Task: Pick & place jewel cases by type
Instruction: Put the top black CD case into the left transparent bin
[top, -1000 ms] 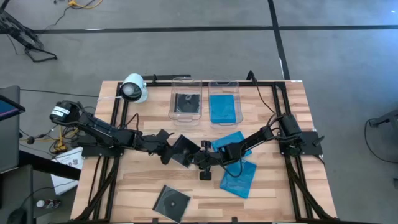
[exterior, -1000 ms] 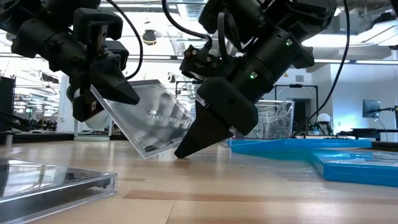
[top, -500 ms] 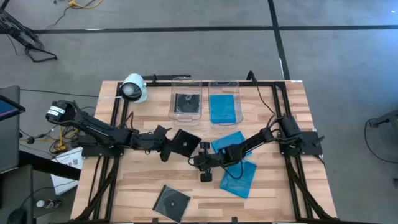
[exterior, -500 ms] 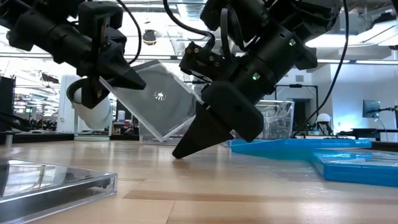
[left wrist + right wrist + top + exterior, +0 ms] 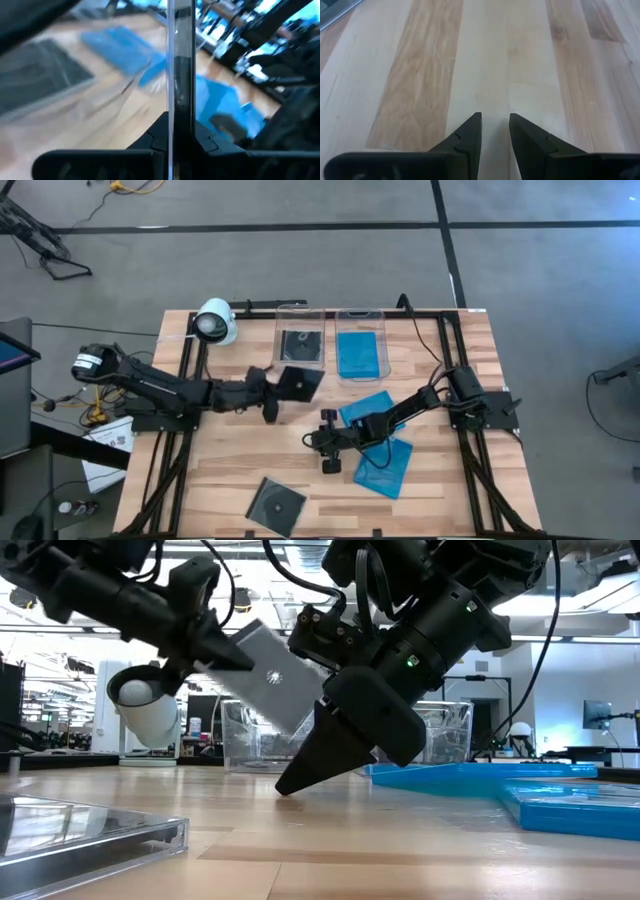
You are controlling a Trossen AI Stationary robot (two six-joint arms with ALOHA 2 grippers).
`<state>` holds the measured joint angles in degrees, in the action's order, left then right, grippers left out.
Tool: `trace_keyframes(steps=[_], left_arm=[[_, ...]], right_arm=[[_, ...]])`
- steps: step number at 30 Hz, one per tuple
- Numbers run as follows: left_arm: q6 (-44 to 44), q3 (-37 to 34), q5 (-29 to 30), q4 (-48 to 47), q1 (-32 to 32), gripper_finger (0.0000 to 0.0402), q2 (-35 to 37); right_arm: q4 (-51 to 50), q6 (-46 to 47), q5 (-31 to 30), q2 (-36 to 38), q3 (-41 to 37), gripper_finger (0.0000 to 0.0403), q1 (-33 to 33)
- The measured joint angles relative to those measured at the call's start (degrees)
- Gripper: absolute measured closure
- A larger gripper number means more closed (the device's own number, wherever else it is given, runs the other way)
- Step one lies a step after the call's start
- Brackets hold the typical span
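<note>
The left arm reaches in from the table's left edge toward the middle, its forearm stretched nearly level above the surface. The left gripper (image 5: 278,386) is raised off the table, fingers clamped on the edge of a clear-and-black jewel case (image 5: 299,383), which it holds tilted in the air. The right arm comes from the right edge, bent at the elbow and angled down toward the centre. The right gripper (image 5: 318,439) points steeply downward, its fingertips (image 5: 471,123) at the table with a narrow gap between them, holding nothing.
</note>
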<state>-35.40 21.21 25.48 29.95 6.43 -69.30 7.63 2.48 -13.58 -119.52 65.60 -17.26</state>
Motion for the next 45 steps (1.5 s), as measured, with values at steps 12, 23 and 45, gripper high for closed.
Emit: trace_keyframes(steps=[12, 23, 45], left_arm=[[5.73, 0.00, -12.55, 7.96, -14.17, 0.0381, 3.01], [0.46, 0.02, -15.68, 3.67, -32.45, 0.0381, 6.72], [-5.97, 5.35, -28.75, 3.08, -38.86, 0.0381, -6.61]], right_arm=[[0.10, -1.49, 0.39, 0.04, 0.04, 0.0308, 1.26], [-0.09, -1.61, 0.34, 0.11, 0.07, 0.0308, 1.39], [-1.53, -1.44, 0.25, 0.24, 0.15, 0.0308, 2.29]])
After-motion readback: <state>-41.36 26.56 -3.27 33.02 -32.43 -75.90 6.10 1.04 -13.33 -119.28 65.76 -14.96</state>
